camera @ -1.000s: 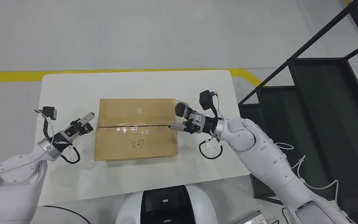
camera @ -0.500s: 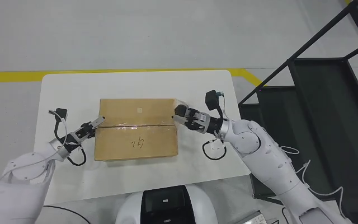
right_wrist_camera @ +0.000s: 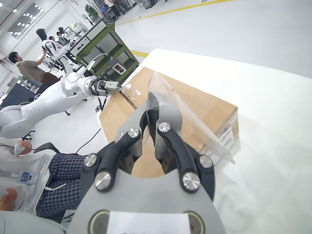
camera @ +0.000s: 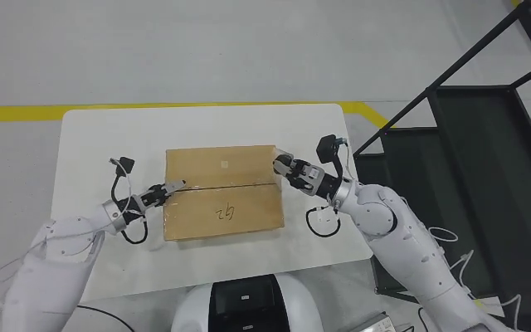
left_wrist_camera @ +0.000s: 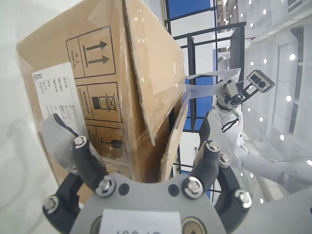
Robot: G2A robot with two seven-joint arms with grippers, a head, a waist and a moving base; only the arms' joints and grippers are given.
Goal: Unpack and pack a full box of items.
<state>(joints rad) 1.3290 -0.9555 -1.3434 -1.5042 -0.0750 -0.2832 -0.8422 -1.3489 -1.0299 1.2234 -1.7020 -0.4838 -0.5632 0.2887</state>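
A brown cardboard box (camera: 222, 199) lies in the middle of the white table (camera: 99, 141), a number written on its top. My right gripper (camera: 280, 163) is at the box's right end, shut on a strip of clear tape (right_wrist_camera: 195, 122) that is peeled up off the box (right_wrist_camera: 195, 93). My left gripper (camera: 168, 190) is at the box's left end by the centre seam. Its fingers (left_wrist_camera: 82, 152) stand open on either side of the flap edges, where the two top flaps (left_wrist_camera: 156, 113) gape slightly. The lifted tape (left_wrist_camera: 207, 83) runs to the right gripper (left_wrist_camera: 228, 88) beyond.
A black metal stair frame (camera: 448, 124) stands close to the table's right edge. A yellow floor line (camera: 83, 110) runs behind the table. A looped cable (camera: 319, 222) hangs under the right forearm. Bare tabletop surrounds the box.
The box has slid to the right and both arms have moved right with it. My left gripper has closed in on the box's left end. The right gripper has just shut on the loose tape.
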